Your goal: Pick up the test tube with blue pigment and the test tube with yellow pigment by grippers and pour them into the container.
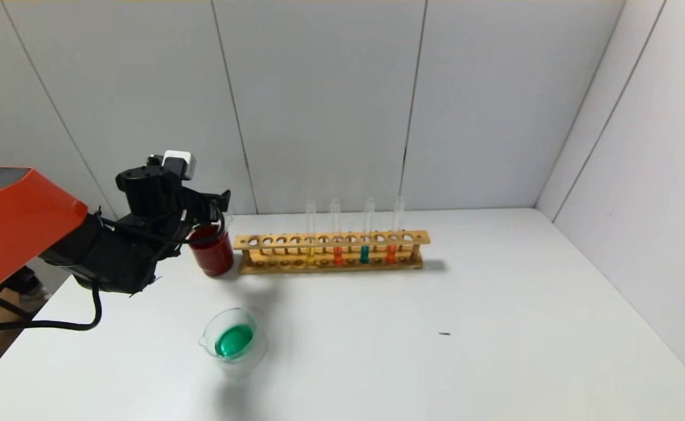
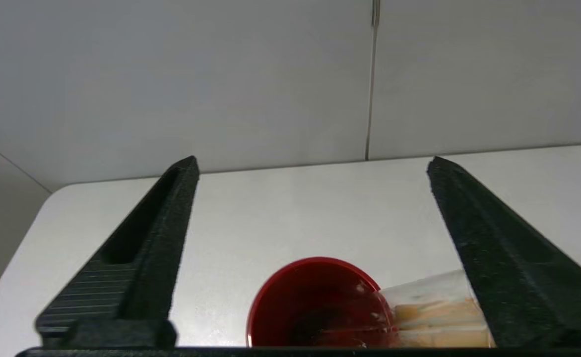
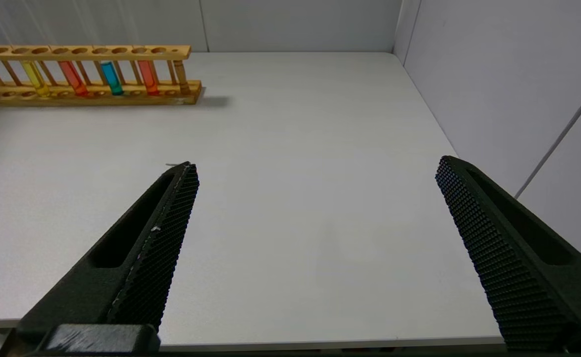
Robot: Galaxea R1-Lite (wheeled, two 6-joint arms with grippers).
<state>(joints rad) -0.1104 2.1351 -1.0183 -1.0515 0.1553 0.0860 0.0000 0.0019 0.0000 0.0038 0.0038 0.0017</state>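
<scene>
The test tube with blue pigment [image 1: 365, 251] [image 3: 111, 79] and the test tube with yellow pigment [image 1: 310, 252] [image 3: 35, 79] stand upright in the wooden rack [image 1: 330, 240]. The container [image 1: 234, 341], a clear glass dish near the table's front left, holds green liquid. My left gripper [image 1: 218, 211] [image 2: 312, 163] hovers open just above the dark red cup [image 1: 211, 252] [image 2: 315, 302], nothing between its fingers. A clear glass piece [image 2: 421, 297] leans at the cup's rim. My right gripper [image 3: 317, 163] is open over bare table, off the rack's right end.
Two tubes with orange liquid [image 1: 337, 252] [image 1: 391, 251] also stand in the rack. The red cup sits against the rack's left end. White walls close the table at the back and right. A small dark speck [image 1: 444, 334] lies on the table.
</scene>
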